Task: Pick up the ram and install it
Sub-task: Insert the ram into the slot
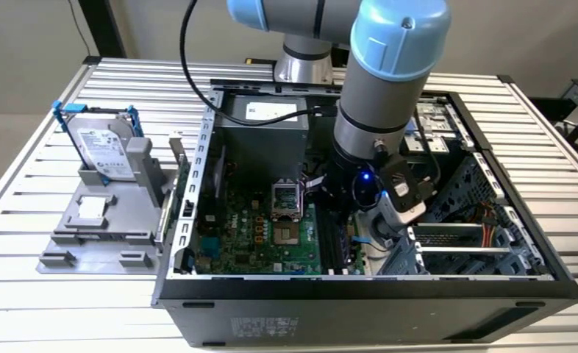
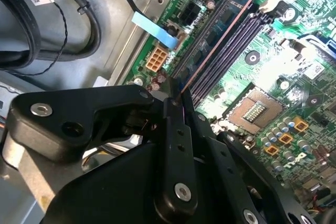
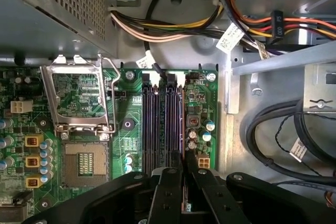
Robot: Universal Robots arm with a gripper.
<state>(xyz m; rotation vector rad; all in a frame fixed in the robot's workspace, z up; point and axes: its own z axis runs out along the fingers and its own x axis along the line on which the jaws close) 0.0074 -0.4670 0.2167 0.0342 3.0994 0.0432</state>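
I am holding one ram (image 2: 218,38) edge-on in my pincer (image 2: 176,103), fingers narrowed on its middle; it is standing in the outermost of four black slots (image 3: 163,124) on one motherboard (image 1: 259,235); one hard drive (image 1: 103,151) is sitting on the table (image 1: 34,184).

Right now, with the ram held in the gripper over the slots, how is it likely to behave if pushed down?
Probably stiff: the ram runs as a straight edge out from the gripper, with no sag. Likely light, being so thin. Gripped seemingly near its middle, edge-down over the narrow slots, it may tilt or skew if pressed unevenly.
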